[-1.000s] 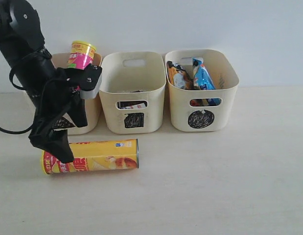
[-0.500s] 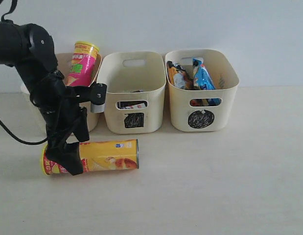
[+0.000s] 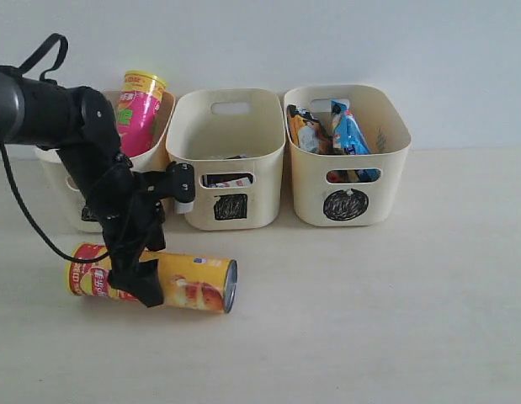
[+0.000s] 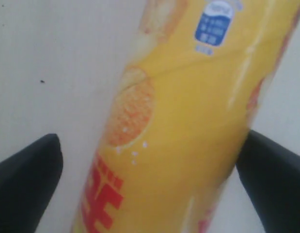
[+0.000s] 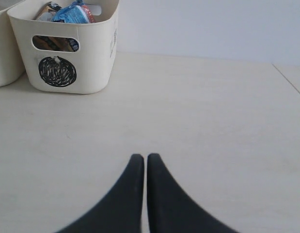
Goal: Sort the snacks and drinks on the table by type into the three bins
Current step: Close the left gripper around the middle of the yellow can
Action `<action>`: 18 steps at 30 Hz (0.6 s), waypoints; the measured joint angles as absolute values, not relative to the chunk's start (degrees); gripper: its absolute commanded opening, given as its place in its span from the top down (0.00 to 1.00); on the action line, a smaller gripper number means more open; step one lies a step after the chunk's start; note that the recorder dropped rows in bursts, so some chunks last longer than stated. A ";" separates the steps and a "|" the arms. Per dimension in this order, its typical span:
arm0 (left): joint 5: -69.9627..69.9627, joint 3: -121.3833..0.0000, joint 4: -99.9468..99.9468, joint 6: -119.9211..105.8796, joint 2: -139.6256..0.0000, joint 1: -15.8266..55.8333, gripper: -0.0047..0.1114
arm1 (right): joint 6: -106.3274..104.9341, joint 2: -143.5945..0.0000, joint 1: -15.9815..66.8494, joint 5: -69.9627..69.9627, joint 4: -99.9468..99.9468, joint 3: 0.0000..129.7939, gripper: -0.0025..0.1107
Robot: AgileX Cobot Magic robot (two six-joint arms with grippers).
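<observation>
The left gripper (image 3: 140, 282) is down at the table (image 3: 369, 320), its black fingers (image 4: 24, 180) spread to either side of the yellow-red Lay's chip tube (image 3: 193, 290). In the left wrist view the tube (image 4: 188, 121) fills the space between them: one finger stands a little clear of its side and the other is at its edge, so the jaws straddle the tube without being pressed onto it. The tube lies on its side on the table in front of the left-hand bin (image 3: 58, 189), its yellow-lidded end toward the left and its metal-rimmed end toward the right, set at a slight angle to the row of bins. The left arm hides part of that bin's mark. A pink Lay's chip tube (image 3: 138, 114) leans inside it, its yellow lid above the rim. The middle bin (image 3: 231, 139) carries the scribbled square, and part of a carton (image 3: 228, 179) shows through its handle cut-out. The right bin (image 3: 348, 168), marked with the circle, holds the orange snack bag (image 3: 306, 128) and the blue noodle pack (image 3: 351, 135). The right gripper (image 5: 141, 156) hangs over bare table with its two fingertips pressed together and nothing between them, well apart from the circle bin (image 5: 67, 48).
</observation>
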State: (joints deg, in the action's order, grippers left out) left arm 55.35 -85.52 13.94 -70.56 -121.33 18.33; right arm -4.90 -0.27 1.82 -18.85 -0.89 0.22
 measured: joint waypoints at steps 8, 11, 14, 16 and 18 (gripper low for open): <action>53.23 -85.52 11.39 -70.56 -124.68 18.33 0.40 | -4.90 -0.27 1.82 -18.85 -0.89 0.22 0.98; 52.80 -85.52 11.02 -70.68 -124.83 18.33 0.79 | -4.90 -0.27 1.82 -18.85 -0.89 0.22 0.98; 53.05 -85.52 11.04 -71.35 -124.48 18.33 0.92 | -4.90 -0.27 1.82 -18.85 -0.89 0.22 0.98; 54.77 -85.52 10.90 -72.33 -122.98 18.33 0.92 | -4.90 -0.27 1.82 -18.85 -0.89 0.22 0.98; 55.35 -85.52 10.90 -71.63 -120.39 18.33 0.92 | -4.90 -0.27 1.82 -18.85 -0.89 0.22 0.98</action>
State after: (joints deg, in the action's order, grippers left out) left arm 55.35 -85.52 10.90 -71.63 -120.39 18.33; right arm -4.90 -0.27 1.82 -18.85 -0.89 0.22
